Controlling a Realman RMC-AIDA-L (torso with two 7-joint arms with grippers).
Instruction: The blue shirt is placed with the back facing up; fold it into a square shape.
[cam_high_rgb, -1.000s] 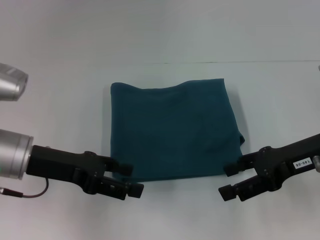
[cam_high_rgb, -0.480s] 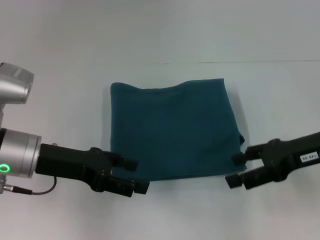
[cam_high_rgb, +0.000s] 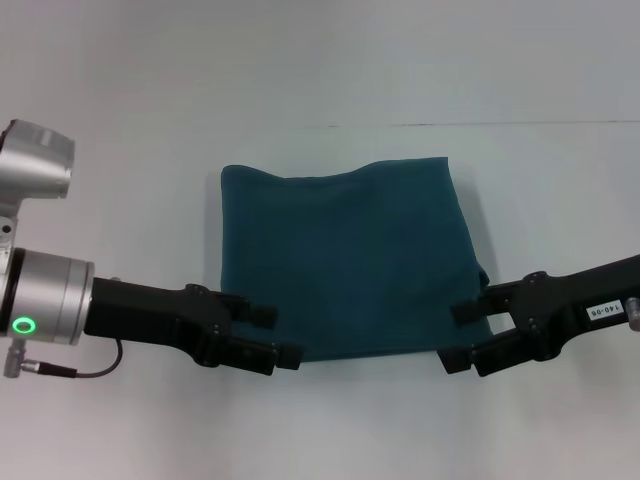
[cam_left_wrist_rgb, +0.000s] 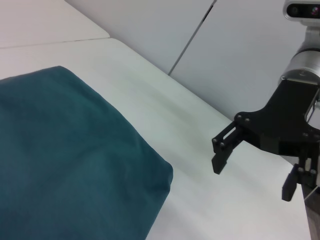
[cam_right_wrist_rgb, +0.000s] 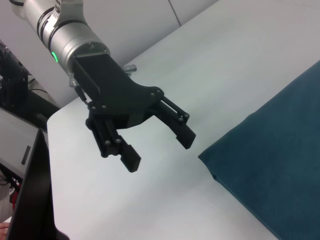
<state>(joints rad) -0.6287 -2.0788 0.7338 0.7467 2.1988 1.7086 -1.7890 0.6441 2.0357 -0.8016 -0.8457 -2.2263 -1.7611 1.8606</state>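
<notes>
Closing now would pinch only air: left gripper (cam_high_rgb: 268, 338) and right gripper (cam_high_rgb: 464, 338) spread, empty, flanking shirt (cam_high_rgb: 345, 260) corners.

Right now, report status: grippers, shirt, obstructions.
Left gripper open at near-left corner, empty. Right gripper open at near-right corner, empty. Blue shirt folded roughly square, flat. Nothing in the way.

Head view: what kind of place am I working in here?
Likely a lab or test bench: a bare white table against plain light wall panels, holding only the folded blue shirt, with the open left gripper and right gripper at its near corners.
</notes>
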